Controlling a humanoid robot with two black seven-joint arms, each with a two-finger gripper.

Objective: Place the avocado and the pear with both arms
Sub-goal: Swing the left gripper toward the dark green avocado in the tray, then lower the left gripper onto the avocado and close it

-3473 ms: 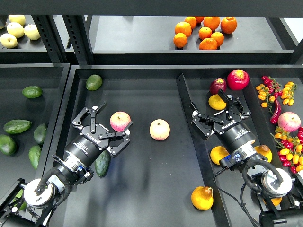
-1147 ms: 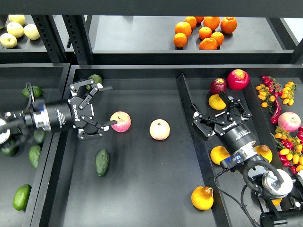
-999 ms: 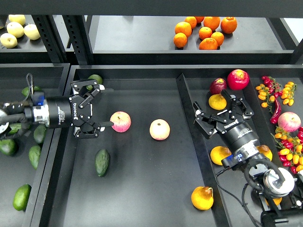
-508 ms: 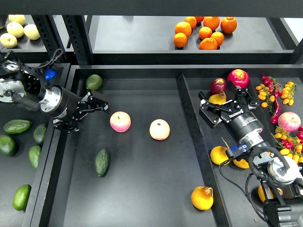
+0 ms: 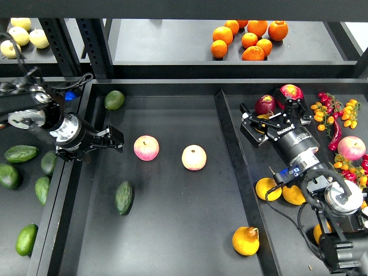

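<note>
The left gripper [image 5: 109, 140] is dark and over the left rim of the black centre tray [image 5: 172, 230], with its fingers open; the right gripper [image 5: 271, 117], fingers apart, partly hides a yellow fruit [image 5: 263, 117]. White lettering on the right gripper reads ROBOTIQ. The avocado [image 5: 123, 196] lies near left in the tray, the pear [image 5: 245, 240] near right.

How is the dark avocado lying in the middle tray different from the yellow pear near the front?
The avocado is dark green, slim and elongated; the pear is yellow-orange and plump, with a narrower top. The avocado lies toward the middle tray's left side, the pear by its front right corner. Both rest on the tray floor, touched by neither hand.
</note>
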